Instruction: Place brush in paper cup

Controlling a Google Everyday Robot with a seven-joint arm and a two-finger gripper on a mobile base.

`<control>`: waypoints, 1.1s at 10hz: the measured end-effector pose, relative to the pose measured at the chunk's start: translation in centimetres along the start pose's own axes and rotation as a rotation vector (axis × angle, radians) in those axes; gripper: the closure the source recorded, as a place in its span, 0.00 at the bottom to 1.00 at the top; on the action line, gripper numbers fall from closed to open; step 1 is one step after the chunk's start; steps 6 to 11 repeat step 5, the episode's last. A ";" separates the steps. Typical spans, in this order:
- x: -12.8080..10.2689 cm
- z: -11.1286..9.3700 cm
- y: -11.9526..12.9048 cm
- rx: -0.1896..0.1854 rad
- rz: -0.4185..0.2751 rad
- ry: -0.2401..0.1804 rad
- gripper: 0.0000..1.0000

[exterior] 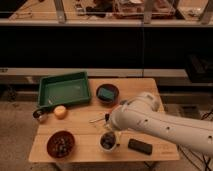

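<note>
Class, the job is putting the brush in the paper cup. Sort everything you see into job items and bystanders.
Job items: paper cup; brush, dark in the cup; tool, right over the cup.
Bystanders: green tray; black bowl; brown bowl; black slab; orange ball.

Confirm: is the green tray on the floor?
No, the green tray sits on the table's back left; the gripper is over the paper cup at the front.
</note>
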 end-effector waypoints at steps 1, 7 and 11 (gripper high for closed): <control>0.0 0.0 0.0 -0.001 0.000 0.000 0.46; -0.1 0.1 0.1 -0.005 0.004 -0.002 0.46; -0.1 0.1 0.1 -0.005 0.004 -0.002 0.46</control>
